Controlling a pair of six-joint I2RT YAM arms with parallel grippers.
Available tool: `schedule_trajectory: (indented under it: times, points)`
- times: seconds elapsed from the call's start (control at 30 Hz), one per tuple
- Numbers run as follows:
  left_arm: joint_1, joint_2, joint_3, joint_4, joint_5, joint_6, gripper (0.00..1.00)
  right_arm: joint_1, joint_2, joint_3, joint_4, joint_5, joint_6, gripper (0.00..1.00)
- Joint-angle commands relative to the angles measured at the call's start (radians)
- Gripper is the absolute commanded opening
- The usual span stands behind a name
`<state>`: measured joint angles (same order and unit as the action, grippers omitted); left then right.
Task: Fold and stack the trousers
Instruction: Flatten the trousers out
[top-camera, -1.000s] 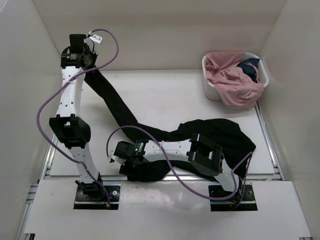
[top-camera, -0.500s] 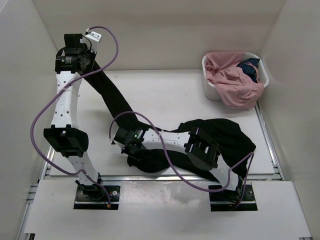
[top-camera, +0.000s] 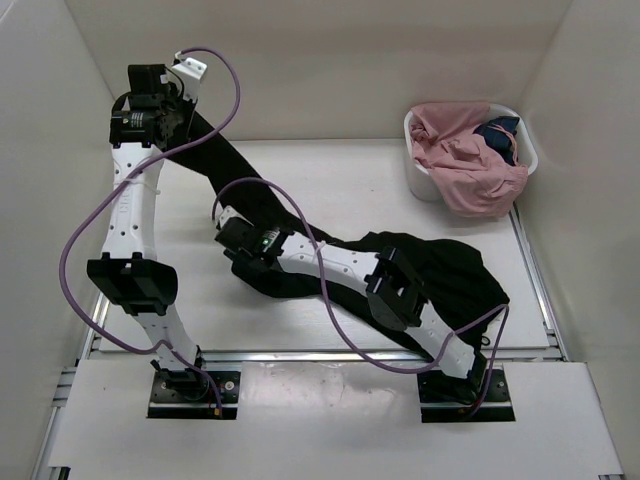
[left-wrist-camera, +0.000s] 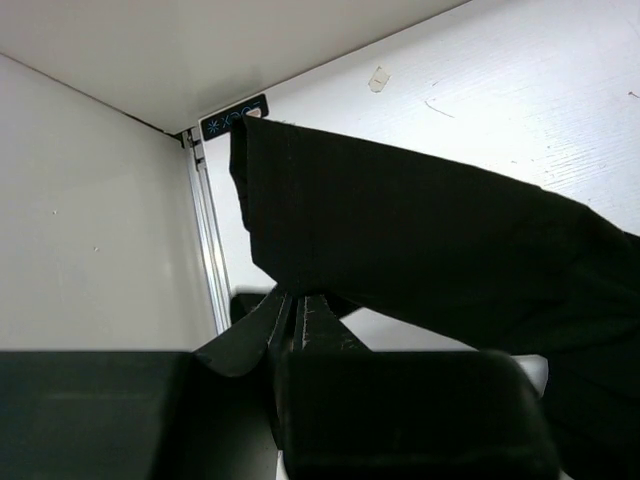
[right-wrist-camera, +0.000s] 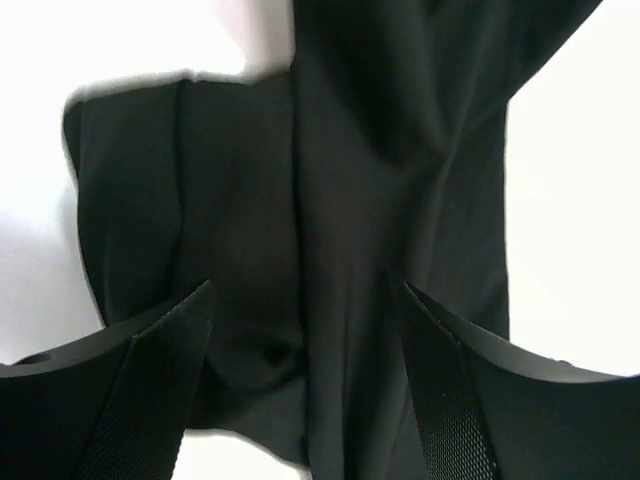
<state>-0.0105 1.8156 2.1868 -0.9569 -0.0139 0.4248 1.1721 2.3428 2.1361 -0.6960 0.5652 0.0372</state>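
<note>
Black trousers (top-camera: 455, 265), pinched in the left gripper (left-wrist-camera: 290, 302), hide its tips; right gripper (right-wrist-camera: 305, 292) gapes above cloth cropped by the frame.

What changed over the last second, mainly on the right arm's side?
The right gripper swung from the near table edge toward the far left, and the bunched part of the trousers came away from that edge with it. Its jaws now stand open over the fabric. The left gripper rose slightly, still shut on a leg end. The basket of clothes stayed put.
</note>
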Motion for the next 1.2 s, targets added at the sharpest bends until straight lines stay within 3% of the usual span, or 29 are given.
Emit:
schedule_trajectory:
  times: [0.0, 0.17, 0.2, 0.37, 0.47, 0.7, 0.77, 0.8, 0.87, 0.9, 1.0, 1.17]
  points:
    - [-0.003, -0.055, 0.034, 0.018, 0.011, -0.012, 0.14, 0.026, -0.16, -0.108, 0.05, -0.068, -0.043, 0.78]
    - [-0.003, -0.064, 0.034, 0.027, -0.011, -0.012, 0.14, 0.026, -0.462, -0.393, 0.102, -0.088, 0.082, 0.83]
    - [-0.003, -0.064, 0.034, 0.027, -0.011, -0.002, 0.14, 0.015, -0.499, -0.427, 0.049, -0.088, 0.104, 0.83]
    - [-0.003, -0.073, 0.001, 0.036, -0.041, 0.026, 0.14, 0.026, -0.594, -0.671, -0.073, -0.088, 0.257, 0.85]
    - [-0.003, -0.082, -0.009, 0.037, -0.05, 0.026, 0.14, 0.026, -0.637, -0.833, 0.012, -0.135, 0.291, 0.85]
    - [-0.003, -0.091, -0.027, 0.037, -0.118, 0.072, 0.14, -0.034, -0.576, -0.953, 0.096, -0.175, 0.329, 0.83]
    - [-0.003, -0.091, -0.036, 0.037, -0.159, 0.087, 0.14, -0.045, -0.547, -0.964, 0.081, -0.157, 0.363, 0.71]
    - [-0.003, -0.091, -0.048, 0.037, -0.178, 0.097, 0.14, -0.045, -0.547, -0.964, 0.06, -0.113, 0.387, 0.48]
    - [-0.003, -0.102, -0.077, 0.037, -0.231, 0.135, 0.14, -0.057, -0.565, -0.964, 0.003, -0.058, 0.455, 0.19]
    - [0.007, -0.102, -0.091, 0.046, -0.253, 0.152, 0.14, -0.066, -0.585, -0.975, -0.013, -0.033, 0.49, 0.0]
    - [0.05, -0.113, -0.14, 0.046, -0.336, 0.232, 0.14, -0.066, -0.7, -1.002, -0.114, 0.061, 0.565, 0.0]
    - [0.164, -0.145, -0.164, 0.046, -0.455, 0.394, 0.14, -0.042, -1.035, -1.085, -0.27, 0.142, 0.809, 0.0]
